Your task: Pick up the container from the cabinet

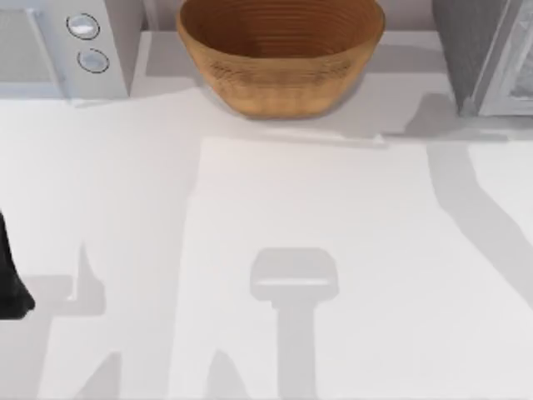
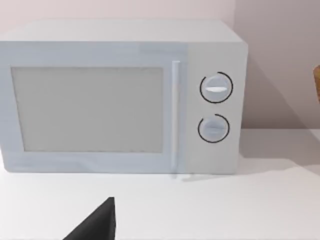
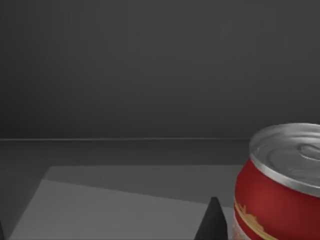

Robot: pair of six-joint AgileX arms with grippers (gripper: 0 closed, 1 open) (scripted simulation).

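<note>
Reaching into the dark grey cabinet, which stands at about two o'clock on the white table seen from above, my right arm is now close to the thing it wants. The right wrist view looks inside, where the walls are grey and dim, and a red round metal can with a shiny silver lid stands upright on the cabinet floor. That can is the container I must pick up. One black fingertip of the right gripper pokes up just beside the can, but I cannot tell if it touches it, and I cannot tell how wide the fingers are spread. Nothing seems to be gripped yet, so I think the reach is mostly done while the grab and the lift out are left to do. My left arm sits at the table's edge at nine o'clock, looking idle. Its wrist view faces a white boxy microwave oven with two round knobs, and a black finger tip shows low down there. A big brown woven basket bowl rests at twelve o'clock.
</note>
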